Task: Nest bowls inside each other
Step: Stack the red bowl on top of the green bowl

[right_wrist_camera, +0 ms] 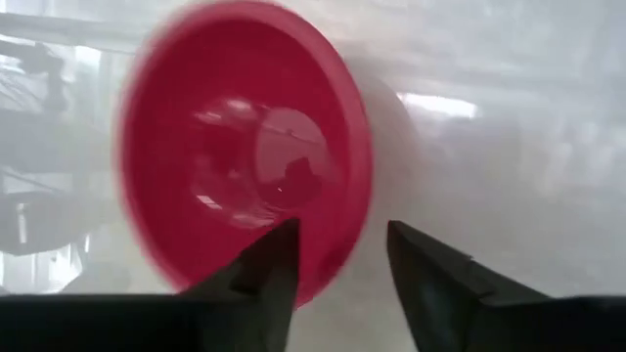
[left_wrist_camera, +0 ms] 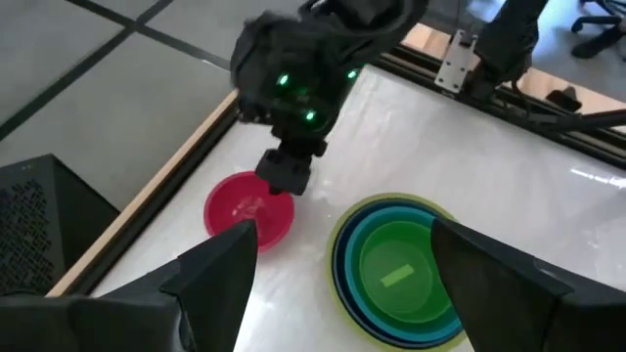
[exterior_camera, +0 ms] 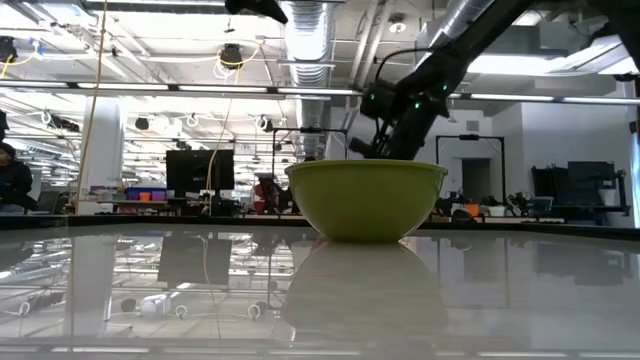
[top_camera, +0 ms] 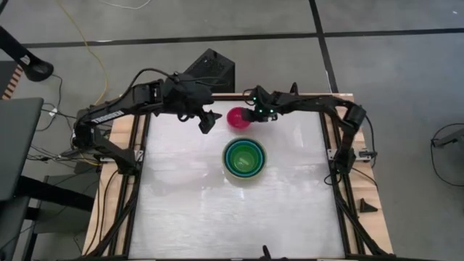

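A small magenta bowl (top_camera: 236,118) (left_wrist_camera: 245,210) (right_wrist_camera: 245,147) stands on its base near the table's far edge. My right gripper (top_camera: 251,114) (left_wrist_camera: 284,176) (right_wrist_camera: 342,244) slants down at the bowl's right rim, open, one finger inside the bowl and one outside. At mid-table the olive-green bowl (top_camera: 244,159) (exterior_camera: 365,200) holds dark blue, teal and bright green bowls (left_wrist_camera: 396,269) nested upright. My left gripper (top_camera: 206,123) (left_wrist_camera: 342,240) hangs open above the table, left of the magenta bowl, holding nothing. My right gripper stands astride the magenta bowl's rim (right_wrist_camera: 337,259) on its right side, coming slanting down from the table's right. One finger (right_wrist_camera: 279,249) is over the inner wall, the other (right_wrist_camera: 416,254) outside. Whether either finger touches the bowl, I cannot tell. The bowl rests on the table.
A black box (top_camera: 210,69) stands just beyond the far edge. Dark frame rails (top_camera: 138,181) (top_camera: 335,181) run along the table's left and right sides. The white tabletop (top_camera: 232,217) stretches from the nested stack toward the near edge.
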{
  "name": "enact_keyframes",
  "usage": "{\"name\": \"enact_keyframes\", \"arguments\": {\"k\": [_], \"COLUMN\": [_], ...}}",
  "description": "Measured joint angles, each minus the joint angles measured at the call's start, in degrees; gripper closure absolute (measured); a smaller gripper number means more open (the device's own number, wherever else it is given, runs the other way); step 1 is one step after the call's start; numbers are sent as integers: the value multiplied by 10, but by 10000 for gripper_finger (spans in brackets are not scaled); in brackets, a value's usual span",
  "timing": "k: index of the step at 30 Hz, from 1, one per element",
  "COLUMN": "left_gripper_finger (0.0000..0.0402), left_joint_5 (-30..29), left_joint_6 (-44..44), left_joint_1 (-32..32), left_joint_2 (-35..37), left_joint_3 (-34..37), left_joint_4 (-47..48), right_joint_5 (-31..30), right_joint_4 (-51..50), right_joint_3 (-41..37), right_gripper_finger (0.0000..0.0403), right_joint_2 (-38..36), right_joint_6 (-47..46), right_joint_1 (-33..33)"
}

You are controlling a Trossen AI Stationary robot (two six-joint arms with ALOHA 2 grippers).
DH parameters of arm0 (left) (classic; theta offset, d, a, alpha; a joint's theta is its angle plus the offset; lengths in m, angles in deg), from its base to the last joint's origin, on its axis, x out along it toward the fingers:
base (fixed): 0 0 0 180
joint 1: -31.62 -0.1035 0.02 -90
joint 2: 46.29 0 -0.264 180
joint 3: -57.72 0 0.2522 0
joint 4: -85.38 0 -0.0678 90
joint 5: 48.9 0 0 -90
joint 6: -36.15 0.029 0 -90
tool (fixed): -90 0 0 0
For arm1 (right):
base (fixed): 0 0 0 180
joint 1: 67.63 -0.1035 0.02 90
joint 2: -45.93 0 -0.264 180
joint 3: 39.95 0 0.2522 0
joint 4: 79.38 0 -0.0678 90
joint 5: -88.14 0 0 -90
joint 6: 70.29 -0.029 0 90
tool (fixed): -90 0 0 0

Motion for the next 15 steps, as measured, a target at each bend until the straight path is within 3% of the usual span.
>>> {"name": "enact_keyframes", "arguments": {"k": [8,15], "left_gripper_finger": [109,109], "left_joint_5": [-10,-15], "left_joint_6": [0,4], "left_joint_1": [17,21], "left_joint_2": [0,0], "left_joint_3": [0,0], "left_joint_4": [2,19], "right_joint_5": [52,53], "right_joint_4": [38,80], "right_joint_3": [1,2], "right_gripper_finger": [354,362], "right_joint_2": [31,-37], "right_joint_6": [-2,25], "right_joint_1": [-5,-34]}}
